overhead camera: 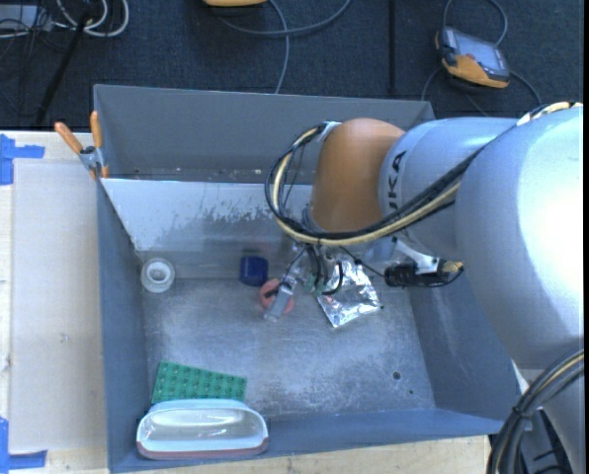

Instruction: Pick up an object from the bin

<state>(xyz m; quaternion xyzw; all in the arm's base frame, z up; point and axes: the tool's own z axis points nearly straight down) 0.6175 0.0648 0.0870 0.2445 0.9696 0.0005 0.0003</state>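
The arm comes in from 3 o'clock, its orange-brown wrist cover and looped cables hanging over the back half of the grey metal bin (117, 294). Below them the fingers (279, 301) reach down to the bin floor, just toward 12 o'clock of its middle. A small red thing (271, 289), curved and partly hidden, sits right at their tips. It seems to touch them, but I cannot tell how far apart the fingers stand or whether they have hold of it.

From the tips:
- A small dark blue block (253, 270) lies close by at 11 o'clock.
- A crumpled piece of silver foil (350, 300) lies near at 3 o'clock.
- A small clear roll (157, 275) stands well apart at 9 o'clock.
- A flat green studded plate (198, 380) lies at 7 o'clock.
- Beyond the plate and just beside it, a clear oval lidded tub (203, 430) sits against the front wall.
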